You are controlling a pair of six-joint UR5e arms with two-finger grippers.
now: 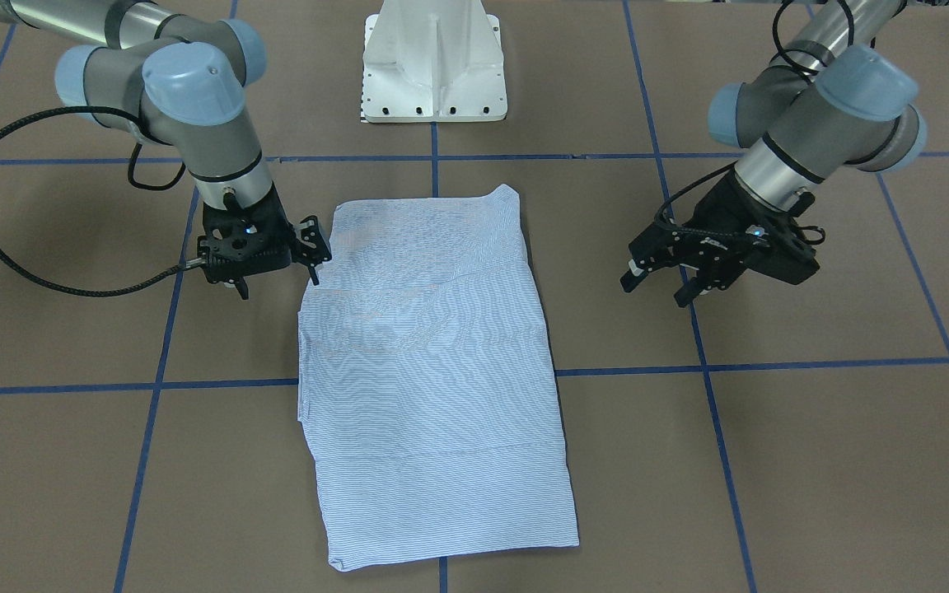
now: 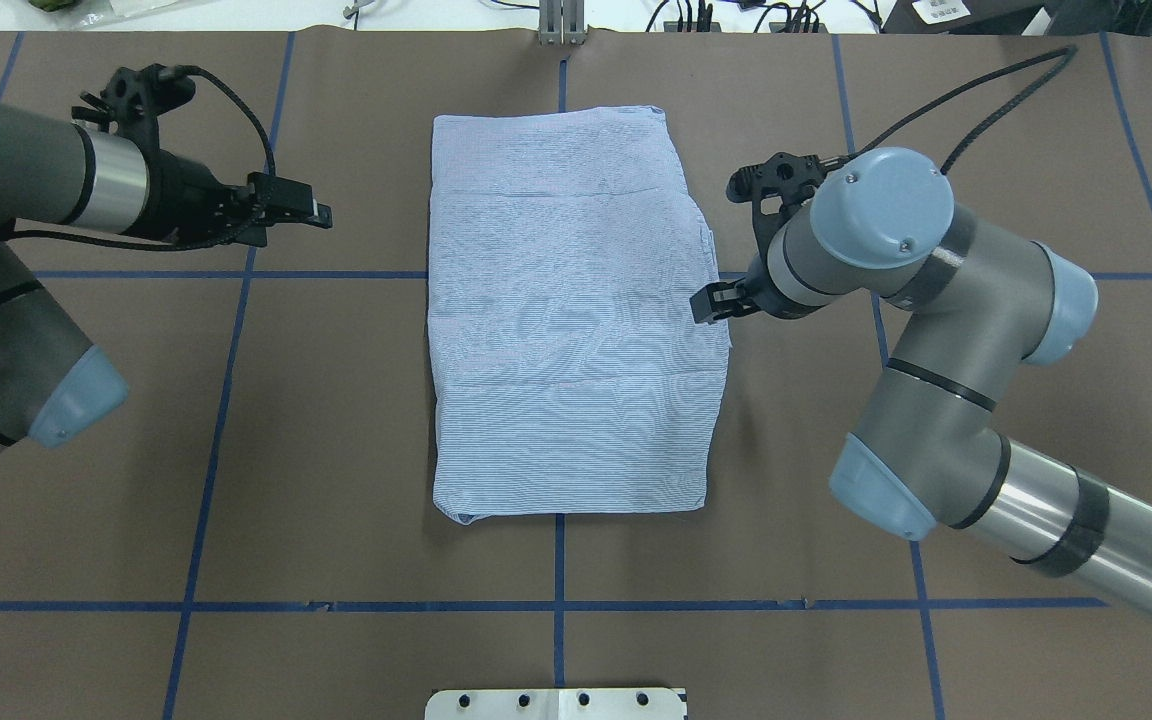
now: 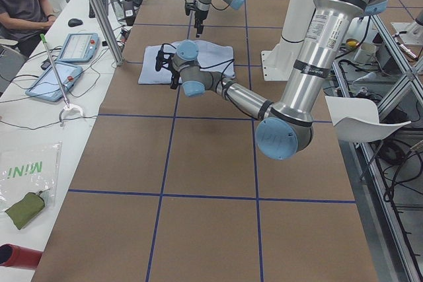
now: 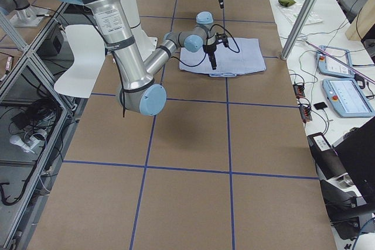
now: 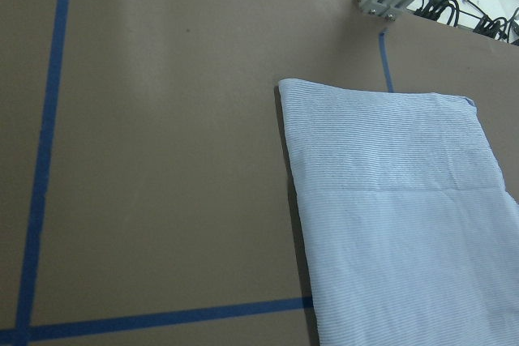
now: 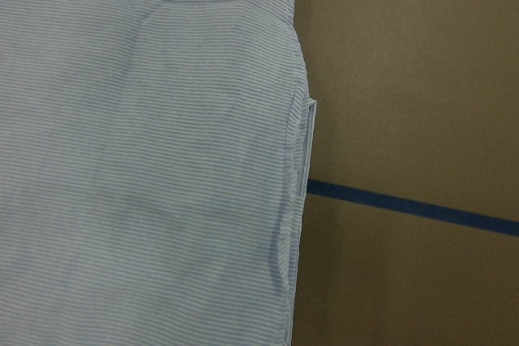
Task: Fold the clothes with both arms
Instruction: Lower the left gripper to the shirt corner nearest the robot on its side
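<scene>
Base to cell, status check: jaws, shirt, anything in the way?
Left gripper clear of shirt, jaws open. Right gripper beside shirt's edge, jaws open. Shirt folded flat, nothing on it.

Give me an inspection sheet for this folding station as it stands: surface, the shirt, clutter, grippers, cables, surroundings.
Surface: brown table with a blue tape grid; no stains seen.
Job's things: striped shirt lies flat mid-table, folded into a rectangle.
Clutter: nothing seen on the work surface.
Grippers: left gripper open, empty, well clear of the shirt; right gripper at the shirt's side edge, open, not touching it.
Cables: black cable loops out from the right wrist, clear of the shirt.
Surroundings: white pedestal behind the shirt; a seated person at a side bench with tablets.
</scene>
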